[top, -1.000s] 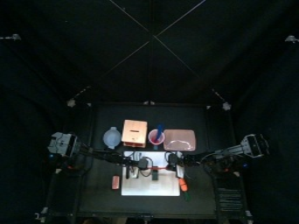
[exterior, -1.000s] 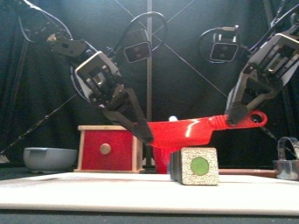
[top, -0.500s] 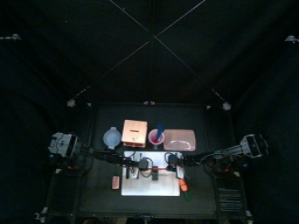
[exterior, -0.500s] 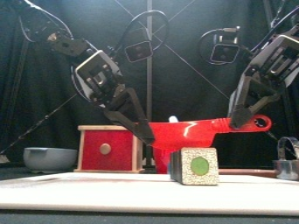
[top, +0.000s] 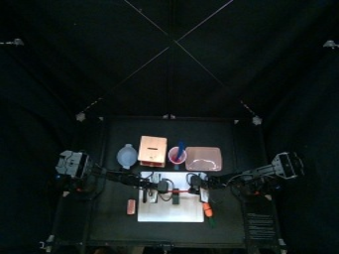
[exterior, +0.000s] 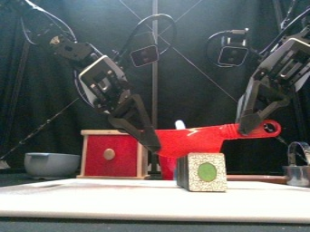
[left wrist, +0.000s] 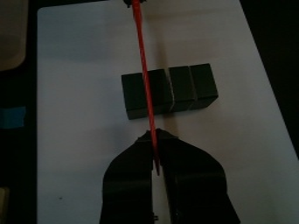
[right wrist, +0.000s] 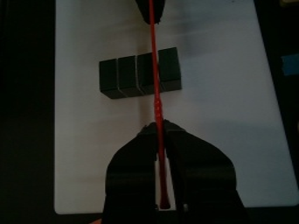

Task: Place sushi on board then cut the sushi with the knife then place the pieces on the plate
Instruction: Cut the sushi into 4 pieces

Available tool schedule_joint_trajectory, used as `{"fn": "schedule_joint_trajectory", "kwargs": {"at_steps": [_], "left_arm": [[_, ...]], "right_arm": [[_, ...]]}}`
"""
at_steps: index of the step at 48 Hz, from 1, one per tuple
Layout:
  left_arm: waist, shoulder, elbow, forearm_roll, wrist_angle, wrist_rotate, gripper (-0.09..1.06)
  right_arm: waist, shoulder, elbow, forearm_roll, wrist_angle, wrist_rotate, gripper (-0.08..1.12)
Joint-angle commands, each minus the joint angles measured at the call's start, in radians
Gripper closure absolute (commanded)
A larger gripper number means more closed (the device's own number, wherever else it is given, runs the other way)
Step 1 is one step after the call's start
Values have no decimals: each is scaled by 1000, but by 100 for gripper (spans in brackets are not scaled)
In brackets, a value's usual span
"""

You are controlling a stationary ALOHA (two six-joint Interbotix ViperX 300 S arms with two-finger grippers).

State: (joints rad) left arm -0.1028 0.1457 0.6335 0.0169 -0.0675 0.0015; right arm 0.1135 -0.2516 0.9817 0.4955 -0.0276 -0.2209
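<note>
A dark green sushi roll (exterior: 204, 172) lies on the white board (exterior: 72, 195), its speckled end with a green centre facing the front. A red knife (exterior: 206, 136) hangs level just above it, held at both ends. My left gripper (exterior: 154, 142) is shut on the blade end and my right gripper (exterior: 249, 125) is shut on the handle end. In the left wrist view the knife (left wrist: 142, 79) runs across the roll (left wrist: 176, 90), over one of its seams. The right wrist view shows the knife (right wrist: 155, 79) crossing the roll (right wrist: 131, 75) the same way.
Behind the board (top: 172, 210) stand the blue-grey bowl (top: 127, 156), the wooden box (top: 151, 150), the red cup (top: 176, 155) and the pink tray (top: 203, 158). A small orange toy (top: 131, 205) lies left of the board and another (top: 208, 211) at its right edge.
The knife's handle end, with my right gripper, has shifted slightly to the right and down. The left gripper has shifted slightly too, and the roll stays where it was.
</note>
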Motion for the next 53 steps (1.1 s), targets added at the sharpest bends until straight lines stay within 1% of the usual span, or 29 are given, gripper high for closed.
{"fn": "schedule_joint_trajectory", "kwargs": {"at_steps": [1, 12, 24, 43, 53], "left_arm": [[6, -8, -32, 3, -6, 3, 58], [8, -8, -32, 3, -6, 3, 58], [6, 8, -29, 2, -6, 3, 58], [8, 51, -34, 2, -6, 2, 58], [8, 55, -32, 2, -6, 3, 58]], "right_arm": [[-12, -14, -17, -5, -5, -2, 69], [-20, -14, -15, -9, -5, -2, 69], [-20, -5, -11, -5, -5, -2, 69], [-12, 101, -17, 40, -5, 0, 69], [-20, 117, -21, 38, -5, -2, 69]]}}
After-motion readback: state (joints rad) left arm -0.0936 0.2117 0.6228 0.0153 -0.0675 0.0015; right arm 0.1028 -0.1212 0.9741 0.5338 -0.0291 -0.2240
